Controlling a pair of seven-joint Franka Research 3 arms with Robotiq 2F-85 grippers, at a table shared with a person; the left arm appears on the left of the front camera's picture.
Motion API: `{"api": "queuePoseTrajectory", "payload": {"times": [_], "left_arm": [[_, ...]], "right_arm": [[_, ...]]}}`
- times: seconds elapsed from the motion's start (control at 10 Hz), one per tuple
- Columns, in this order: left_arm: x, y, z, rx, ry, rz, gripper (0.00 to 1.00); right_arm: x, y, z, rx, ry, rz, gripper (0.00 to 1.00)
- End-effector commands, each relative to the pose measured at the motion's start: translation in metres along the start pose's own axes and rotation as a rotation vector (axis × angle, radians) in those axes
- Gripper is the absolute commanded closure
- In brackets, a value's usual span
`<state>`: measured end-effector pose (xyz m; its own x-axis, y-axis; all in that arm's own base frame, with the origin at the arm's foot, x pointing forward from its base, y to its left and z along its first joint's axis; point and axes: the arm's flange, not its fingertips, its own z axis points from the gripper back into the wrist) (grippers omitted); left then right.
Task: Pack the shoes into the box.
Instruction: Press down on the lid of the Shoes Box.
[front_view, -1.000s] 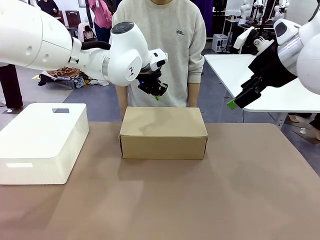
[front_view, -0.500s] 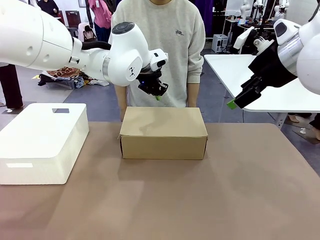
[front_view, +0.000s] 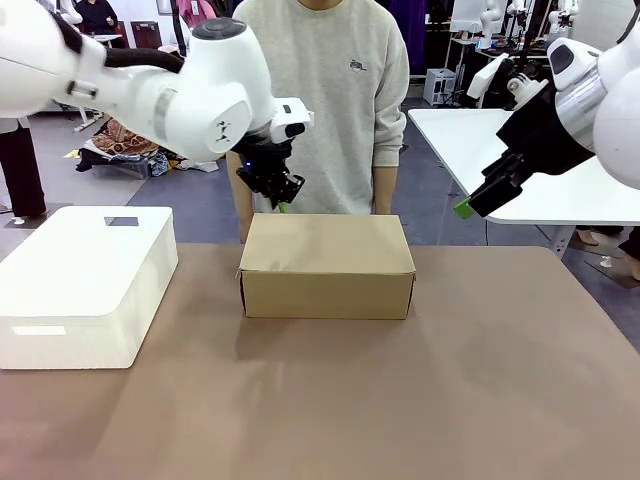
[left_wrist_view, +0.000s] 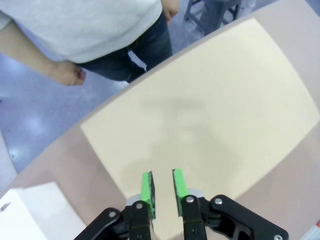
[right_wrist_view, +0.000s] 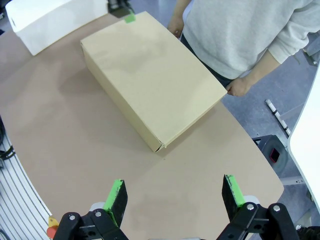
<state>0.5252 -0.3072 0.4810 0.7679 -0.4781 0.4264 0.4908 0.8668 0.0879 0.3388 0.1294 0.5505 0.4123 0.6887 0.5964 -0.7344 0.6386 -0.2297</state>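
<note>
Since the earlier frame the left arm had swung toward the robot's left, carrying the left gripper from above the far edge of the box's middle to above its far left corner. Its green pads stood a narrow gap apart with nothing between them. The right gripper hung high off to the right, well apart from the box, jaws spread wide and empty.

The box sat shut on the brown table, lid flat, just beside the white bin; the shoes could not be seen, so whether they lay inside could not be told. A person stood at the far side, hands down by the table edge.

Judging from the closed lid, the step in hand looked like a finishing press or a retreat. To do it well, the left gripper should lift straight up clear of the lid, without dragging the corner or nudging the box toward the bin
</note>
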Motion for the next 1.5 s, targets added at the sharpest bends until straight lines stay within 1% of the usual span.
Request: {"api": "queuePoseTrajectory", "payload": {"times": [0.0, 0.1, 0.2, 0.3, 0.4, 0.6, 0.7, 0.8, 0.9, 1.0, 1.2, 1.4], "left_arm": [[-0.038, 0.009, 0.028, 0.044, -0.025, -0.031, 0.24], [-0.051, 0.013, 0.039, 0.032, -0.037, -0.051, 0.04], [-0.065, 0.015, 0.049, 0.030, -0.056, -0.070, 0.00], [-0.080, 0.018, 0.059, 0.004, -0.088, -0.127, 0.00], [-0.095, 0.021, 0.068, -0.001, -0.092, -0.152, 0.00], [-0.127, 0.029, 0.079, -0.087, -0.192, -0.194, 0.00], [-0.136, 0.031, 0.086, -0.072, -0.203, -0.155, 0.00], [-0.140, 0.034, 0.093, -0.091, -0.207, -0.147, 0.00], [-0.139, 0.038, 0.097, -0.090, -0.179, -0.109, 0.00], [-0.141, 0.040, 0.102, -0.084, -0.171, -0.105, 0.00], [-0.139, 0.044, 0.109, -0.096, -0.194, -0.115, 0.00], [-0.141, 0.046, 0.107, -0.092, -0.212, -0.099, 0.00]], "right_arm": [[0.000, 0.003, 0.000, -0.007, 0.007, -0.017, 0.00], [0.000, 0.003, 0.000, -0.007, 0.007, -0.017, 0.00], [0.000, 0.003, 0.000, -0.007, 0.007, -0.017, 0.00], [0.000, 0.003, 0.000, -0.007, 0.007, -0.017, 0.00], [0.000, 0.003, 0.000, -0.007, 0.007, -0.017, 0.00], [0.000, 0.003, 0.000, -0.007, 0.007, -0.017, 0.00], [0.000, 0.003, 0.000, -0.007, 0.007, -0.017, 0.00], [0.000, 0.003, 0.000, -0.007, 0.007, -0.017, 0.00], [0.000, 0.003, 0.000, -0.007, 0.007, -0.017, 0.00], [0.000, 0.003, 0.000, -0.007, 0.007, -0.017, 0.00], [0.000, 0.003, 0.000, -0.007, 0.007, -0.017, 0.00], [0.000, 0.003, 0.000, -0.007, 0.007, -0.017, 0.00]]}}
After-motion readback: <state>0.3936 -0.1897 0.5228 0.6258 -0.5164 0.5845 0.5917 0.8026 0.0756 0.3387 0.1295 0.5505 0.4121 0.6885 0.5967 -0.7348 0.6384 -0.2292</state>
